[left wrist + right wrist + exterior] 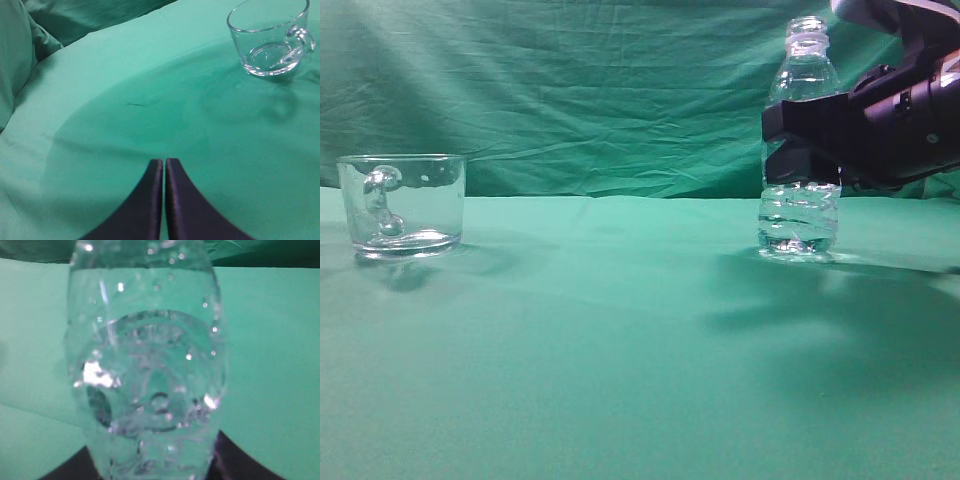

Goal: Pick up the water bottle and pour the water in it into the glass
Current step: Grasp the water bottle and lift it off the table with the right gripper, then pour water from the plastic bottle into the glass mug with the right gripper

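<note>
The water bottle [807, 70] stands upright on the green cloth at the right, uncapped, with water [798, 222] in its ribbed lower body. My right gripper [801, 145] comes in from the right and is shut on the bottle's middle. In the right wrist view the bottle [145, 365] fills the frame between my dark fingers [152, 462]. The glass [405, 205] stands far to the left, its handle towards the camera. In the left wrist view the glass [270, 37] is at the top right, well ahead of my left gripper [164, 161], which is shut and empty.
A green cloth [620, 350] covers the table. A wrinkled green backdrop [570, 90] hangs behind it. The cloth bunches into folds at the left of the left wrist view [20, 60]. A wide stretch of cloth lies between glass and bottle.
</note>
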You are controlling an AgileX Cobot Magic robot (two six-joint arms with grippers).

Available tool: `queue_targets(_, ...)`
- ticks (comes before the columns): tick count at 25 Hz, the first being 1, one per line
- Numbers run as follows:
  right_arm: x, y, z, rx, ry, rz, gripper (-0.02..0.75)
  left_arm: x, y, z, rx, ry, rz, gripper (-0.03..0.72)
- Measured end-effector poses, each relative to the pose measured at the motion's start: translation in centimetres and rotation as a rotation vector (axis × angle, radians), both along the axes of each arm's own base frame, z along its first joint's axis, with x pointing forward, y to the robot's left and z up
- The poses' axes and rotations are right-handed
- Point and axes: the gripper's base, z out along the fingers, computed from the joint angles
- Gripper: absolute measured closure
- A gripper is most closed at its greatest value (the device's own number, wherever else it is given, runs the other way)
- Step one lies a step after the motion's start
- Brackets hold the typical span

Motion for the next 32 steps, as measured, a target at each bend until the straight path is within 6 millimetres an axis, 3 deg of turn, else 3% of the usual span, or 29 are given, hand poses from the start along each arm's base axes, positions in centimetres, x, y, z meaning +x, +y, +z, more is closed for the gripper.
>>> queue_targets(5, -0.1, 0.2, 0.9, -0.007, -0.024, 0.035, 0.476, 0.0, 0.0, 0.0, 0.000, 0.000, 0.000, 0.688)
queue_targets(13, 2.1, 2.3, 7.3, -0.162, -0.111, 0.229, 0.476, 0.0, 0.0, 0.0, 0.000, 0.000, 0.000, 0.688)
queue_targets(17, 3.7, 3.5, 9.3, -0.303, -0.080, 0.265, 0.476, 0.0, 0.0, 0.0, 0.000, 0.000, 0.000, 0.688)
queue_targets(21, 4.4, 6.0, 10.9, -0.408, -0.077, 0.305, 0.476, 0.0, 0.0, 0.0, 0.000, 0.000, 0.000, 0.688)
queue_targets(25, 5.2, 9.0, 11.2, -0.466, -0.086, 0.350, 0.476, 0.0, 0.0, 0.0, 0.000, 0.000, 0.000, 0.688)
queue_targets(32, 6.3, 14.0, 9.9, -0.637, -0.110, 0.451, 0.476, 0.0, 0.0, 0.0, 0.000, 0.000, 0.000, 0.688)
